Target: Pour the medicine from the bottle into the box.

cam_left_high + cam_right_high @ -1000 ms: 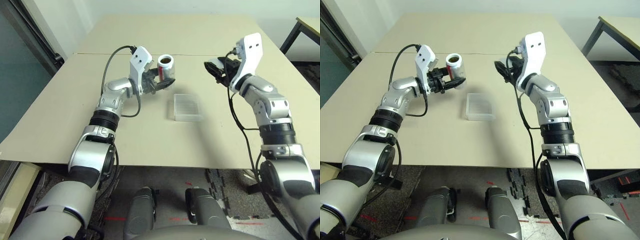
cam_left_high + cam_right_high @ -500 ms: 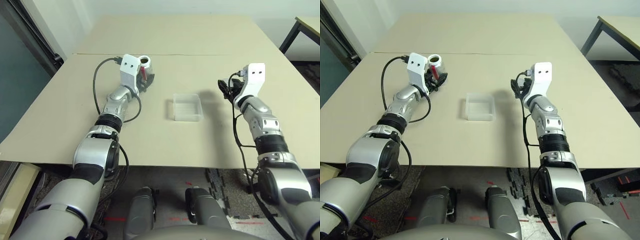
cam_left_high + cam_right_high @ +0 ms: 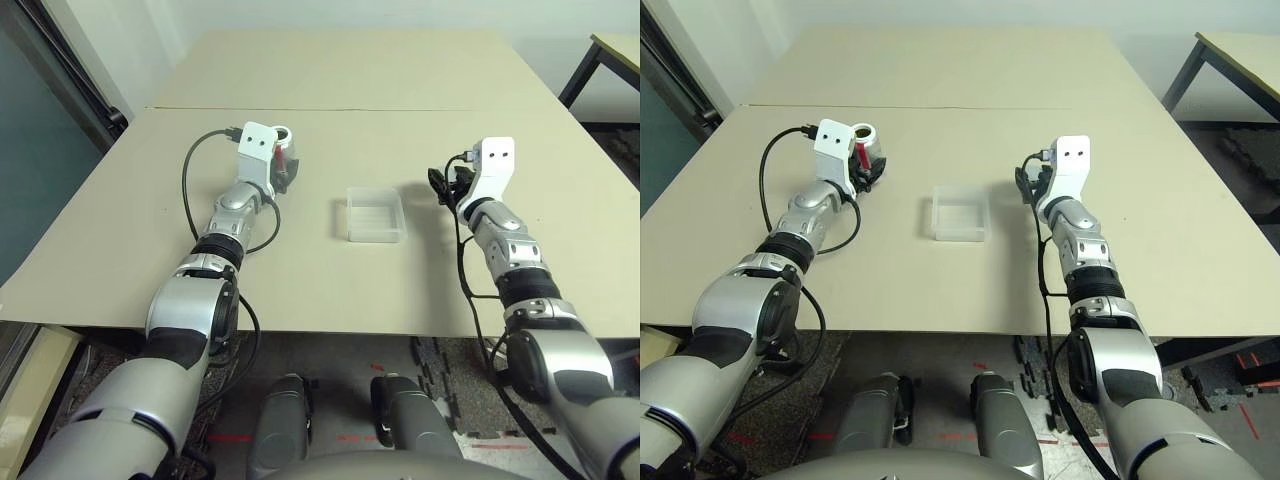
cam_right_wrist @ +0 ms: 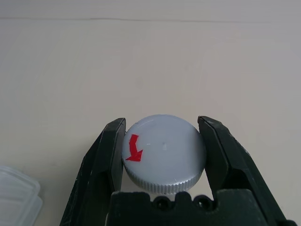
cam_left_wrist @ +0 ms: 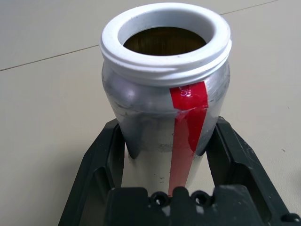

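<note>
Two hands full, pour apparently ahead of you.
Your left hand (image 5: pixel 164 197) grips the uncapped bottle (image 5: pixel 165 94) upright at the desk's (image 3: pixel 400 70) left; your right hand (image 4: pixel 162 188) clamps its cap (image 4: pixel 164 153). I judge the pour remains once the cap is set down. Whether medicine lies in the box (image 3: pixel 375 214) between them, you cannot tell.

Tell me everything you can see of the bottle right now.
The bottle is a small silver-grey metal-looking cylinder with a red vertical stripe and a white threaded rim. It stands upright, uncapped, its mouth open. The left gripper is shut on its lower body, left of the box. Its cap is in the right gripper.
</note>
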Motion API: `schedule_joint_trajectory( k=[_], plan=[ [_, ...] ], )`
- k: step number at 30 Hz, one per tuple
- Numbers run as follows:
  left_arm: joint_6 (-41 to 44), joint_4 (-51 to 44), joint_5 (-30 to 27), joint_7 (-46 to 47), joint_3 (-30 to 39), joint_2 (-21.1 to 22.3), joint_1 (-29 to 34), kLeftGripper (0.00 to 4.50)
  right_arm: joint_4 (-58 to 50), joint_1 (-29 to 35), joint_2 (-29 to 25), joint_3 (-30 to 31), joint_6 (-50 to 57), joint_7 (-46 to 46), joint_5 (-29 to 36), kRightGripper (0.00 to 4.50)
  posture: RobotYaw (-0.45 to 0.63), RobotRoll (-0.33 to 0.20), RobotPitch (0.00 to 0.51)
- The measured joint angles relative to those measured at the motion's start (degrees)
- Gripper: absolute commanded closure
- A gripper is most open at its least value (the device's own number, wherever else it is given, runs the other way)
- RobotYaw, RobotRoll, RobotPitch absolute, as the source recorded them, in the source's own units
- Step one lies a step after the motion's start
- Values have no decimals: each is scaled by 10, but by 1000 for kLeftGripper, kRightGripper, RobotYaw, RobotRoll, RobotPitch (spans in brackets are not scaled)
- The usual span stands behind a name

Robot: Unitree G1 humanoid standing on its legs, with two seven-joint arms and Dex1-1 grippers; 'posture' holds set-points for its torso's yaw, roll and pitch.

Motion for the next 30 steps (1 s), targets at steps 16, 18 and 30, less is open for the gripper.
schedule_joint_trajectory(
  k=[16,18,30],
  plan=[
    [0,9,1,0,2,0,0,1789,3,0,1,13,19,10,-8,0,-26,0,72],
    [0,13,1,0,6,0,0,1789,-1,0,1,13,21,9,-7,0,-27,0,70],
    [36,19,7,0,14,19,0,1789,-238,123,-30,-7,124,23,30,0,-41,0,61]
  ],
)
